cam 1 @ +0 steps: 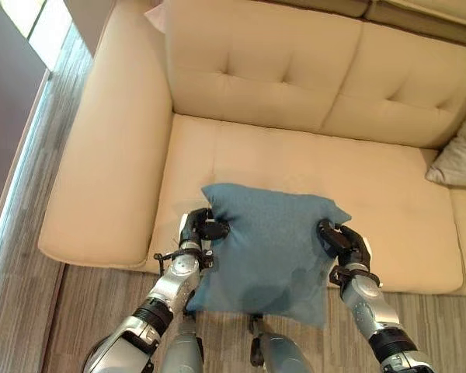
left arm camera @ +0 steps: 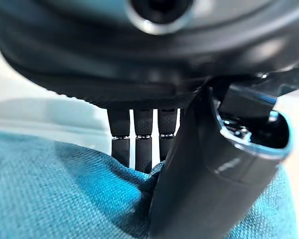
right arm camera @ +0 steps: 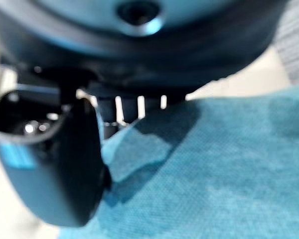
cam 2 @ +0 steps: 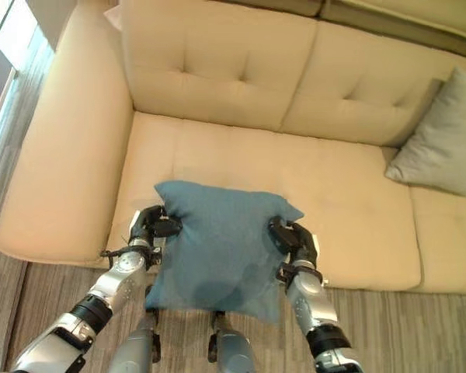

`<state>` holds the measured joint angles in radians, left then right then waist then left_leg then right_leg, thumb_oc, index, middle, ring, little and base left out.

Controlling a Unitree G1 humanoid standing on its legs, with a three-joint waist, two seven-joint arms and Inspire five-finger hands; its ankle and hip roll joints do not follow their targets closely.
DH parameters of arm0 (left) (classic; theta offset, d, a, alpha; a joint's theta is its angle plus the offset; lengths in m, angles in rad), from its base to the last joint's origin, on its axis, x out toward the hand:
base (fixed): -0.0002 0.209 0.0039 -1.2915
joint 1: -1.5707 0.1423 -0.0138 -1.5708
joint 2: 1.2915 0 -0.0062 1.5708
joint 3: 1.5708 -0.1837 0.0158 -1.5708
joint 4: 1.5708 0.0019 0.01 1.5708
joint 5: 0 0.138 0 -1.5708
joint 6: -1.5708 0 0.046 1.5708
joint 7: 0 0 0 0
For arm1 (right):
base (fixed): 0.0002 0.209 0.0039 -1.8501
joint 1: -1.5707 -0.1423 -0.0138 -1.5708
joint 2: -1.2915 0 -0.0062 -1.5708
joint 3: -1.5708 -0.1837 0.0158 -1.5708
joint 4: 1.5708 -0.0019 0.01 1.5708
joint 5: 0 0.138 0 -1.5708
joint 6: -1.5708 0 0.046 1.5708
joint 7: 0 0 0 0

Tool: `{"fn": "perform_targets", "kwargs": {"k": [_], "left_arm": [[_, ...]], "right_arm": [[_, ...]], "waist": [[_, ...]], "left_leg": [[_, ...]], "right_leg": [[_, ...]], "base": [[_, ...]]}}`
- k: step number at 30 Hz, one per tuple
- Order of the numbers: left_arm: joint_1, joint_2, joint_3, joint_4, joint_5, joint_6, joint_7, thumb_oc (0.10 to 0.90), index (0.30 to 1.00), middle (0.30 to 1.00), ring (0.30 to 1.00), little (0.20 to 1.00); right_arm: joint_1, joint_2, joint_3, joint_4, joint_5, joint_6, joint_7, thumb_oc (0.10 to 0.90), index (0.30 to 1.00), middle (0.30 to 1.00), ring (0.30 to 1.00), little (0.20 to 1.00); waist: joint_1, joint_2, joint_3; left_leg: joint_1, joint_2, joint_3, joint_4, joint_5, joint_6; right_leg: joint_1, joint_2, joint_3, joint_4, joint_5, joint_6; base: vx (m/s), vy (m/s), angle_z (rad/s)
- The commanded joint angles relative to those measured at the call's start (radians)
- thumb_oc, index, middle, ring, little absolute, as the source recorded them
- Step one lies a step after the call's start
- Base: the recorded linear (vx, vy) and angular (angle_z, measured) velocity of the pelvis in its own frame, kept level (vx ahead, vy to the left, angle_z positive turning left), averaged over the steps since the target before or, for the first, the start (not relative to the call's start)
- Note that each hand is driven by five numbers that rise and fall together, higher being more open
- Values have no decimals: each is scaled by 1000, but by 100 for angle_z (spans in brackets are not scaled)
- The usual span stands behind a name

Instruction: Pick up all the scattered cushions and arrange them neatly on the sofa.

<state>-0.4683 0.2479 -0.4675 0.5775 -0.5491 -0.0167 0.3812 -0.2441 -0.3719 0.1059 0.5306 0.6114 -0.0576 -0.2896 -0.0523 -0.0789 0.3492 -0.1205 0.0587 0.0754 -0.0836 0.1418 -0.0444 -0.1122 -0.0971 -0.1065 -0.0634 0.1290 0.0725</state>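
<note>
A teal-blue cushion (cam 1: 268, 249) hangs between my two hands over the front edge of the cream sofa (cam 1: 311, 163). My left hand (cam 1: 198, 229) pinches its left side; in the left wrist view the thumb (left arm camera: 199, 174) presses the cloth (left arm camera: 55, 194) against the fingers (left arm camera: 142, 144). On the cushion's right side my right hand (cam 1: 342, 242) grips the same way, its thumb (right arm camera: 55, 169) lying on the cloth (right arm camera: 219, 169). The cushion's far corners lie over the seat and its near edge hangs above the floor.
A grey cushion (cam 2: 443, 144) leans against the sofa's backrest at the right. The sofa's wide left armrest (cam 1: 113, 148) stands beside my left hand. Wood-look floor (cam 1: 31, 272) runs along the sofa's left and front. The seat behind the blue cushion is bare.
</note>
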Motion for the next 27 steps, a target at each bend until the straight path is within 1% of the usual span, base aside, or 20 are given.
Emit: {"fn": "perform_targets", "kwargs": {"k": [1,3,4,5,6,7,10,11,12,13,14,15,16,18,19,23,24,25,26,27], "left_arm": [[-97,-127,-74,-127,22,-94,-90,400,300,300,300,300],[-55,-114,-78,-168,26,-93,-99,400,300,300,300,300],[6,-112,-82,-189,-10,-98,-120,400,300,300,300,300],[26,-127,-83,-184,-46,-101,-124,400,300,300,300,300],[25,-127,-83,-184,-46,-101,-124,400,300,300,300,300],[52,-136,-77,-193,-67,-99,-118,400,300,300,300,300],[64,-153,-84,-198,-84,-101,-118,400,300,300,300,300],[85,-161,-100,-211,-78,-104,-120,400,300,300,300,300],[88,-165,-106,-208,-77,-104,-126,400,300,300,300,300],[82,-168,-106,-198,-73,-102,-124,400,300,300,300,300],[80,-173,-112,-193,-63,-99,-119,400,300,300,300,300],[80,-173,-112,-193,-63,-99,-119,400,300,300,300,300],[86,-173,-141,-204,-35,-86,-133,400,300,300,300,300],[81,-165,-147,-207,-24,-82,-136,400,300,300,300,300],[71,-163,-156,-201,-7,-75,-138,400,300,300,300,300],[46,-159,-170,-194,26,-71,-124,400,300,300,300,300],[42,-158,-177,-198,29,-70,-126,400,300,300,300,300],[42,-158,-177,-198,29,-69,-126,400,300,300,300,300],[37,-152,-179,-208,40,-67,-124,400,300,300,300,300],[37,-152,-179,-208,40,-67,-124,400,300,300,300,300]], "right_arm": [[42,-5,11,-169,-34,-57,58,400,300,300,300,300],[78,1,0,-185,-45,-49,62,400,300,300,300,300],[143,13,-33,-201,-52,-52,59,400,300,300,300,300],[160,22,-36,-205,-46,-64,47,400,300,300,300,300],[160,22,-36,-206,-46,-64,47,400,300,300,300,300],[183,40,-52,-207,-32,-73,35,400,300,300,300,300],[219,37,-60,-227,-49,-84,22,400,300,300,300,300],[254,36,-80,-244,-34,-89,13,400,300,300,300,300],[263,39,-80,-241,-37,-90,15,400,300,300,300,300],[267,45,-81,-243,-35,-90,9,400,300,300,300,300],[260,50,-75,-239,-26,-95,2,400,300,300,300,300],[259,50,-75,-238,-26,-95,2,400,300,300,300,300],[256,60,-75,-230,-7,-96,5,400,300,300,300,300],[255,56,-74,-225,-7,-94,7,400,300,300,300,300],[251,51,-63,-218,-12,-97,6,400,300,300,300,300],[250,40,-40,-201,-23,-93,12,400,300,300,300,300],[256,40,-41,-202,-20,-94,15,400,300,300,300,300],[256,40,-41,-202,-20,-94,15,400,300,300,300,300],[264,37,-40,-213,-18,-101,15,400,300,300,300,300],[264,37,-40,-213,-18,-101,15,400,300,300,300,300]], "waist": [[-10,98,-117],[-17,105,-119],[-30,108,-129],[-33,115,-133],[-33,115,-136],[-43,127,-140],[-57,131,-124],[-71,129,-105],[-80,132,-101],[-82,135,-94],[-77,147,-90],[-77,147,-90],[-67,165,-89],[-63,170,-90],[-59,176,-94],[-39,171,-98],[-36,169,-98],[-37,168,-98],[-35,161,-94],[-34,161,-94]], "left_leg": [[64,25,46,75,-172,20],[74,33,53,73,-167,16],[75,46,58,89,-160,7],[82,54,59,98,-159,-2],[79,55,59,97,-157,-2],[84,79,62,119,-155,-16],[54,105,66,191,-134,-33],[7,121,117,283,-123,-28],[0,119,147,305,-149,-34],[-23,97,167,324,-155,-14],[-46,55,151,326,-166,-4],[-47,55,152,327,-168,-3],[-83,-14,131,279,-158,4],[-69,-16,140,237,-144,4],[-74,-19,139,205,-118,3],[-104,-43,14,139,-88,-8],[-117,-45,0,126,-79,-11],[-116,-46,0,125,-79,-10],[-141,-42,40,103,-72,-8],[-141,-43,41,102,-71,-8]], "right_leg": [[-10,-130,-171,296,-181,103],[-7,-123,-167,293,-188,95],[3,-94,-126,267,-210,81],[13,-82,-118,260,-222,69],[10,-80,-118,257,-218,69],[39,-58,-120,234,-234,47],[71,-40,-137,205,-246,21],[87,-41,-159,189,-251,3],[103,-38,-166,182,-269,2],[102,-35,-173,170,-257,-4],[100,-26,-164,171,-259,-5],[100,-26,-164,172,-259,-5],[115,2,-149,175,-268,0],[123,13,-142,179,-276,0],[132,25,-136,177,-283,-1],[163,46,-100,170,-293,-2],[171,48,-95,158,-290,-1],[172,47,-96,156,-290,0],[188,44,-103,137,-290,3],[188,44,-102,136,-290,3]], "base": [[-7,-153,-84],[21,-185,-85],[69,-302,-52],[65,-301,-43],[77,-344,-27],[50,-317,-24],[-10,-291,-25],[-24,-421,1],[-60,-350,26],[4,-168,41],[-35,-82,17],[115,-94,-11],[98,-65,-11],[137,-54,-25],[183,-22,-43],[183,12,-45],[99,8,-51],[131,30,-32],[94,30,-11],[215,88,4]]}}
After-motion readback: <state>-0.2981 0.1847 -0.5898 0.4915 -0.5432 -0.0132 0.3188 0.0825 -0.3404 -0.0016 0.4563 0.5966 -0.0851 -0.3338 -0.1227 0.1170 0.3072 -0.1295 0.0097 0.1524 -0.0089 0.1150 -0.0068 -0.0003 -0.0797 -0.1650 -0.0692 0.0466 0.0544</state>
